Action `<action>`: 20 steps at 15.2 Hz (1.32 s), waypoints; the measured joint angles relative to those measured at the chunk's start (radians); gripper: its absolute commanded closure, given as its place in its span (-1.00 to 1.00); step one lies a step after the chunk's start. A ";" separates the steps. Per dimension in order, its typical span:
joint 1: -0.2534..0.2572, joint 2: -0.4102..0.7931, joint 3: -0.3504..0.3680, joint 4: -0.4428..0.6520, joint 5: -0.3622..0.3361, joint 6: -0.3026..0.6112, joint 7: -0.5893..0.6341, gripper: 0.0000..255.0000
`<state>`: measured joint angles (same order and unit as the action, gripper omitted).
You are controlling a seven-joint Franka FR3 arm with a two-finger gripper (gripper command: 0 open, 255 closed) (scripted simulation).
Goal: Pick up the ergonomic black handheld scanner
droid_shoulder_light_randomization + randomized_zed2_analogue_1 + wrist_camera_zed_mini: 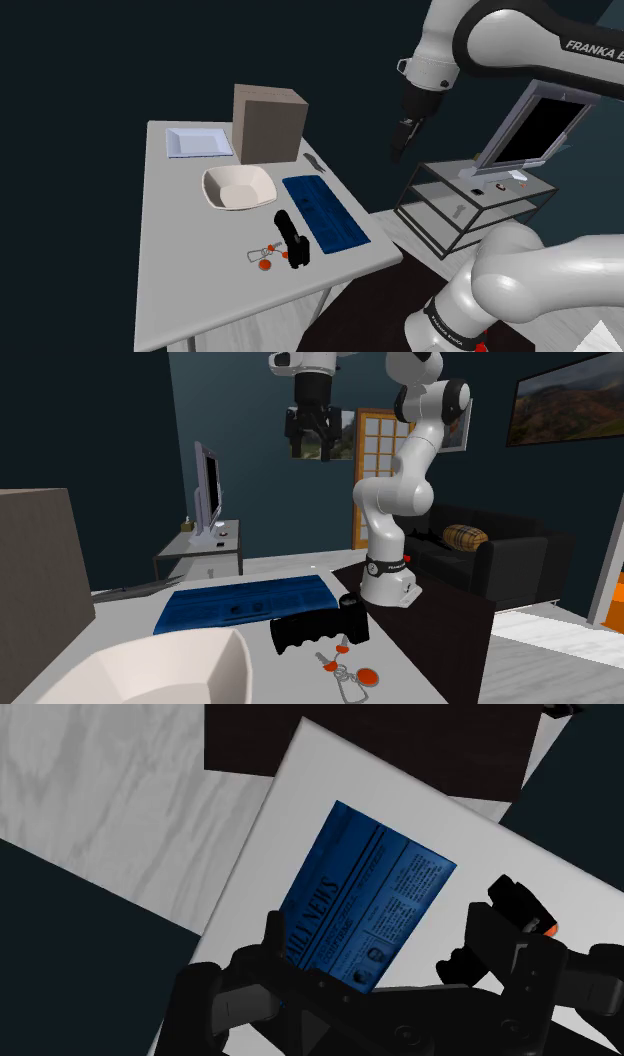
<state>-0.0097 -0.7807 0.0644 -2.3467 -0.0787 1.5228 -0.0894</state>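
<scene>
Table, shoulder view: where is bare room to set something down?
Bare: on the table, the strip at the shoulder view's left of the bowl, and the near corner beside the keys. Crowded: black scanner, keys and blue newspaper bunch toward its right.

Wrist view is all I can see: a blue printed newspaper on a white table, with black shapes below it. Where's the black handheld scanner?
Observer: The black handheld scanner lies on its side on the white table, by the end of the blue newspaper nearest the dark stand.
Operator: Is the claw close to it?
Observer: No. The black two-finger gripper hangs high above the table, fingers apart, holding nothing.
Operator: What else is on the table?
Observer: A wide white bowl sits beside the newspaper, with a grey-brown box next to it.
</scene>
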 measured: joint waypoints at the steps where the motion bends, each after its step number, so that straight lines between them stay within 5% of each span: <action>1: 0.000 0.000 0.000 0.000 0.000 0.000 0.000 -1.00; 11: -0.003 0.104 0.176 -0.138 0.118 0.236 0.321 -1.00; 20: -0.043 0.381 0.356 -0.130 0.153 0.506 0.649 -1.00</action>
<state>-0.0523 -0.4001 0.4200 -2.4772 0.0744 2.0285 0.5593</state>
